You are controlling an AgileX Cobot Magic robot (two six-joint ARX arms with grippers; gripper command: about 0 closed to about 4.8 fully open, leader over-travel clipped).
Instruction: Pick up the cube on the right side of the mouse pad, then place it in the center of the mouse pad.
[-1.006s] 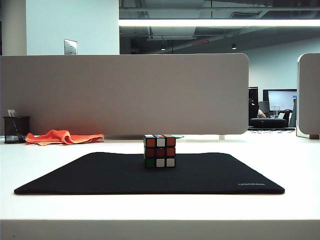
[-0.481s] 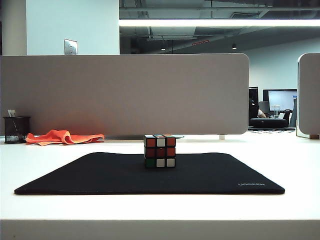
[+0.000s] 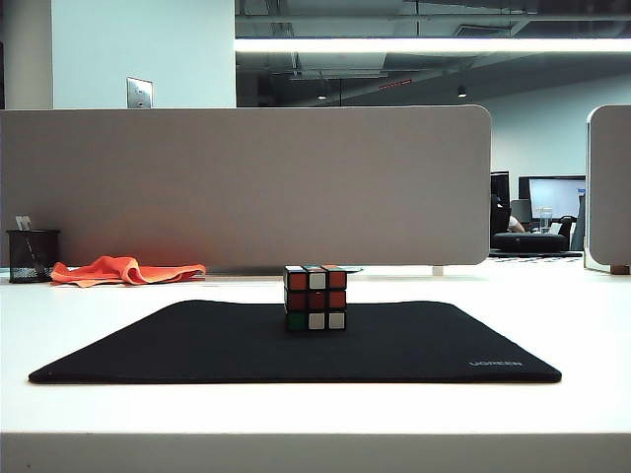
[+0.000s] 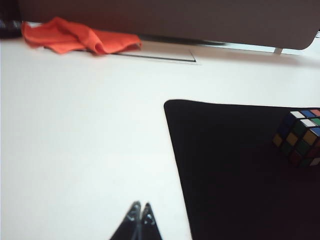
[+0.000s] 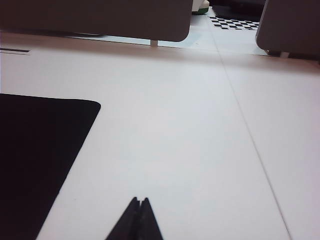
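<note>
The cube (image 3: 315, 298), black-framed with red, orange, white and green stickers, stands upright near the middle of the black mouse pad (image 3: 197, 345). The left wrist view also catches the cube (image 4: 298, 137) resting on the mouse pad (image 4: 235, 175). My left gripper (image 4: 141, 205) is shut and empty above the white table, beside the pad's edge and well away from the cube. My right gripper (image 5: 140, 200) is shut and empty over bare table off the other side of the mouse pad (image 5: 35, 150). Neither arm shows in the exterior view.
An orange cloth (image 3: 123, 270) lies at the back left beside a black mesh pen cup (image 3: 32, 255). A grey partition (image 3: 246, 187) runs along the desk's far edge, with a second panel (image 3: 609, 187) at the right. The white table (image 3: 315, 414) surrounds the pad.
</note>
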